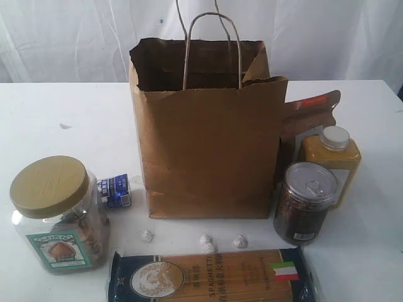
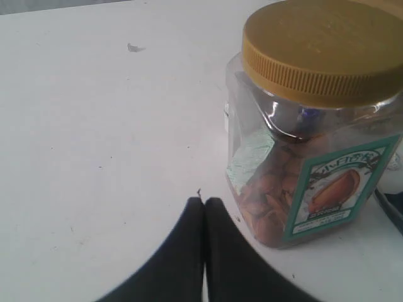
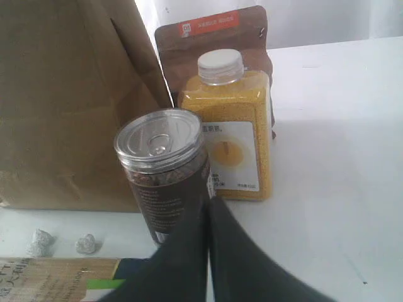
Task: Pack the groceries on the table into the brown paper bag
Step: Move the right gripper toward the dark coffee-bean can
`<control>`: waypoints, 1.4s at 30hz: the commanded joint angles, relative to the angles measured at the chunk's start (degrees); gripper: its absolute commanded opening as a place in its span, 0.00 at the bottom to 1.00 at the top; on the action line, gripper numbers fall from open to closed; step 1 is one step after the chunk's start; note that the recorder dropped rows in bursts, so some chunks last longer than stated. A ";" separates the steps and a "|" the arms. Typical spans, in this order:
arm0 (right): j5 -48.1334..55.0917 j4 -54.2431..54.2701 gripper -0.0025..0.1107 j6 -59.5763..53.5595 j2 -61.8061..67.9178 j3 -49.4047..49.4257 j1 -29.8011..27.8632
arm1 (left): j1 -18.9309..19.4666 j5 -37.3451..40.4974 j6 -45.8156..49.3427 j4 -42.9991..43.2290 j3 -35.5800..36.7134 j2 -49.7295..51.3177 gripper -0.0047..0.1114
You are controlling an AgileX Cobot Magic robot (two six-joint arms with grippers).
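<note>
The tall brown paper bag (image 1: 201, 132) stands open mid-table. The tan-lidded clear jar (image 1: 60, 214) (image 2: 315, 126) sits front left, with a small blue-white carton (image 1: 115, 190) beside it. The dark pull-tab jar (image 1: 305, 202) (image 3: 165, 176), yellow white-capped bottle (image 1: 332, 160) (image 3: 230, 132) and brown pouch (image 1: 308, 116) (image 3: 214, 44) stand right of the bag. The blue spaghetti packet (image 1: 208, 277) lies in front, behind it four foil balls (image 1: 206, 243). Neither arm shows in the exterior view. My left gripper (image 2: 204, 202) is shut and empty beside the tan-lidded jar. My right gripper (image 3: 210, 202) is shut, close to the dark jar.
The white table (image 1: 56, 119) carries a small mark (image 1: 65, 126) at the back left. A white curtain hangs behind the table. Three foil balls (image 3: 41, 242) lie by the bag's base in the right wrist view.
</note>
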 commanded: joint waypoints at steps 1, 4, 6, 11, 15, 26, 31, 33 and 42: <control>-0.68 0.03 0.02 0.71 -0.27 0.30 -0.26 | 0.09 0.13 0.17 -0.04 0.38 -0.20 0.04; -1.09 0.02 0.02 0.71 -0.27 0.30 -0.26 | 0.09 0.13 0.17 -0.04 0.38 -0.20 0.04; -2.20 -0.21 0.02 0.42 -0.27 0.30 -0.26 | 0.09 0.13 0.17 -0.04 0.38 -0.20 0.04; -11.08 2.41 0.02 6.90 -0.27 0.30 -0.26 | 0.09 0.13 0.17 -0.04 0.38 -0.20 0.04; -16.79 2.56 0.02 11.56 -0.27 0.30 -0.26 | 0.09 0.13 0.17 -0.04 0.38 -0.20 0.04; -27.79 1.19 0.02 18.87 -0.27 -0.20 -0.01 | 0.09 0.13 0.17 -0.04 0.38 -0.20 0.04; 13.19 -1.53 0.02 4.92 7.21 -25.26 4.71 | 0.09 0.13 0.17 -0.04 0.38 -0.20 0.04; 26.66 -1.14 0.03 -3.47 14.58 -34.33 5.93 | 0.09 0.13 0.17 -0.04 0.38 -0.20 0.04; 36.02 1.02 0.71 -12.66 41.41 -44.27 6.28 | 0.09 0.13 0.17 -0.04 0.38 -0.20 0.04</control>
